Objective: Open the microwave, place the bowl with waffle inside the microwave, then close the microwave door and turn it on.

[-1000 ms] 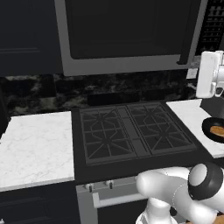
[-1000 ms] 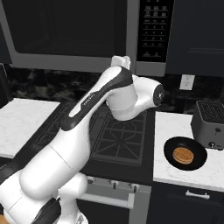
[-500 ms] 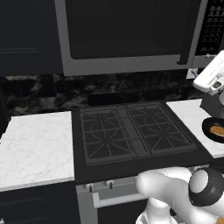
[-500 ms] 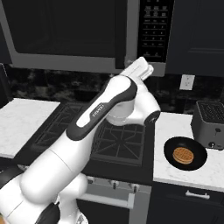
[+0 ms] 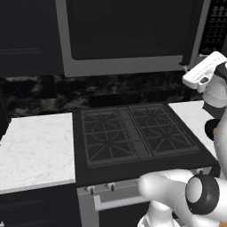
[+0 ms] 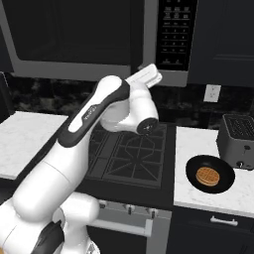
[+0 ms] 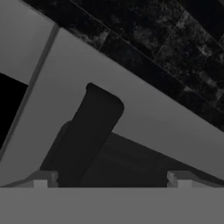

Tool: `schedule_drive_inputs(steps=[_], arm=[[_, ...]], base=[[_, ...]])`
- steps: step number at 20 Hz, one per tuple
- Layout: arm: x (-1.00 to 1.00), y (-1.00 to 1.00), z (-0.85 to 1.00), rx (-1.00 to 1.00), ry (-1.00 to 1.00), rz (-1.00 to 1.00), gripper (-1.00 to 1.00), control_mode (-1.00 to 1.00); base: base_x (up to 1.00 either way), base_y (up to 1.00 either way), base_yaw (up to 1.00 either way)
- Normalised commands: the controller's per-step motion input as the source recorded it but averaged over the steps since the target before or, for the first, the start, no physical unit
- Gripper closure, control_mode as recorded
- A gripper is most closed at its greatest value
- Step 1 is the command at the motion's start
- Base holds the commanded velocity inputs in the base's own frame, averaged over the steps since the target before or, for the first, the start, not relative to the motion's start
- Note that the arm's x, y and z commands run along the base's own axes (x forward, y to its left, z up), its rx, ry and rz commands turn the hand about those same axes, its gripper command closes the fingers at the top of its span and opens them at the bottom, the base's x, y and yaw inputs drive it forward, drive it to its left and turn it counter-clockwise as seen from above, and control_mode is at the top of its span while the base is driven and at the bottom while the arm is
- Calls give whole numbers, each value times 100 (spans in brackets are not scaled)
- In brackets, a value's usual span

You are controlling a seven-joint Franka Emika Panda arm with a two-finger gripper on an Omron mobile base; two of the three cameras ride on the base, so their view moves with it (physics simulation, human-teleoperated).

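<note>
The microwave (image 5: 128,40) hangs above the stove with its door shut. The door's black bar handle (image 6: 137,34) runs down beside the keypad (image 6: 173,34). My gripper (image 6: 149,75) is raised to the microwave's lower edge, just under that handle. In the hand view the handle's lower end (image 7: 92,135) lies between my fingertips (image 7: 41,179), nearer the left one, and the gripper (image 7: 111,179) stands open around it with nothing gripped. The black bowl (image 6: 210,174) with the waffle (image 6: 205,175) sits on the right counter.
A black gas stove (image 5: 133,133) lies directly below my arm. A dark grey toaster (image 6: 239,140) stands behind the bowl on the right counter (image 6: 198,201). A white marble counter (image 5: 35,146) stretches to the stove's left. A wall outlet (image 6: 212,93) sits above the toaster.
My hand has tilted and shifted slightly at the microwave's lower right edge under the handle. The jaws stayed open. Bowl and waffle have not moved.
</note>
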Motion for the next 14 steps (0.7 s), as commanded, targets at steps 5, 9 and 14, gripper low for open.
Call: schedule_drive_inputs(steps=[5,9,14], arm=[[16,0,16,1,10,2,-100,-100],[33,0,18,0,4,0,-100,-100],[32,0,3,0,1,0,-100,-100]], base=[[0,0,0],[0,0,0],[0,0,0]])
